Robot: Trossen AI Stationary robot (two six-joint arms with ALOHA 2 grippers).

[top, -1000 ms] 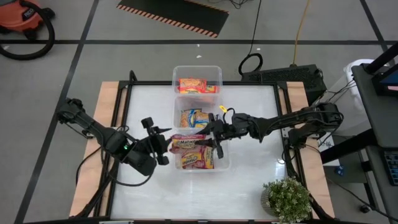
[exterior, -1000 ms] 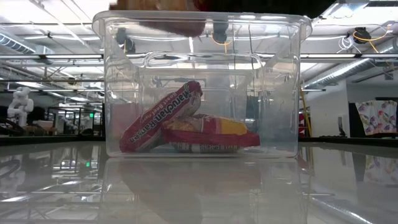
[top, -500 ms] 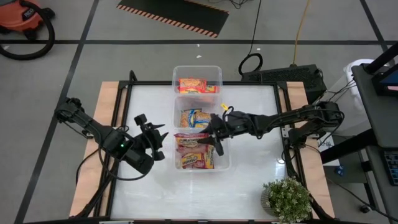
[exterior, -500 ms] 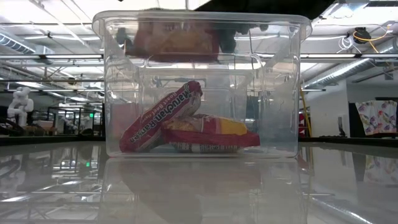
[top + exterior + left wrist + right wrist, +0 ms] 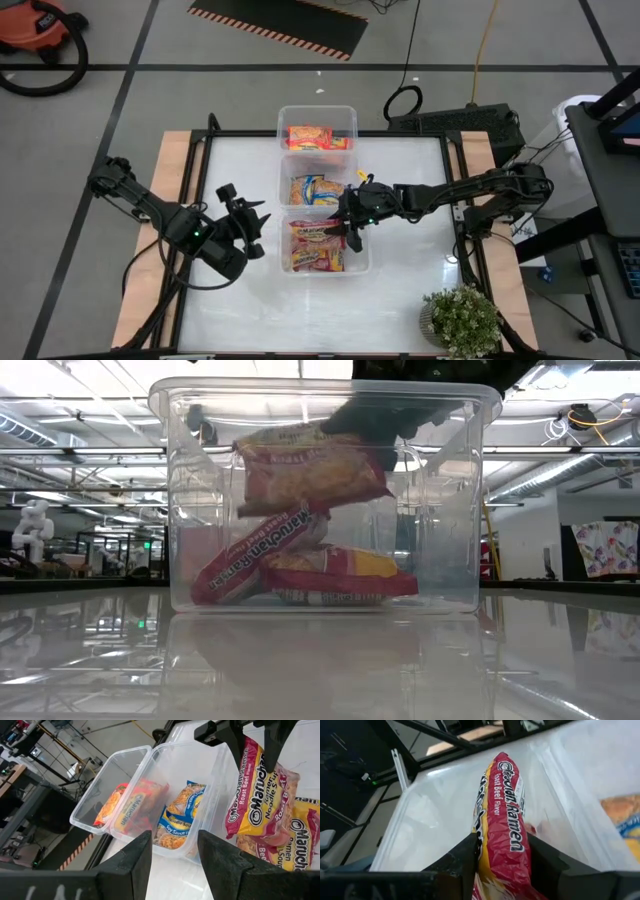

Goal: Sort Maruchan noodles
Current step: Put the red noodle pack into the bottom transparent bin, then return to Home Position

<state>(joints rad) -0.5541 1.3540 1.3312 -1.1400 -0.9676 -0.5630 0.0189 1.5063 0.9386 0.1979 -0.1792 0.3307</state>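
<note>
Three clear bins stand in a row down the table's middle. The far bin (image 5: 316, 118) holds an orange-red packet. In the middle bin (image 5: 315, 188) lie blue-yellow packets (image 5: 177, 815). The near bin (image 5: 325, 500) holds red packets, one leaning (image 5: 258, 550) on a flat one (image 5: 340, 575). My right gripper (image 5: 349, 230) is shut on a red Roast Beef packet (image 5: 310, 465) inside the near bin, above those two. My left gripper (image 5: 258, 228) stands open just left of the near bin, touching nothing. My right gripper pinches the red packet between its two fingers at the end toward the table's right (image 5: 252, 755), one finger (image 5: 462, 862) on each flat face. The fingers slant down from the table's right. The packet hangs tilted inside the near bin, clear of the packets below (image 5: 300, 570).
The bins' walls and rims (image 5: 325, 390) close in the held packet. Bare white tabletop (image 5: 410, 280) lies on either side of the bins. A potted plant (image 5: 462, 320) stands at the near right corner.
My right gripper has carried the red packet down from above the near bin's rim into the bin, and a little toward the table's right. My left gripper has drawn back from the packet toward the table's left.
</note>
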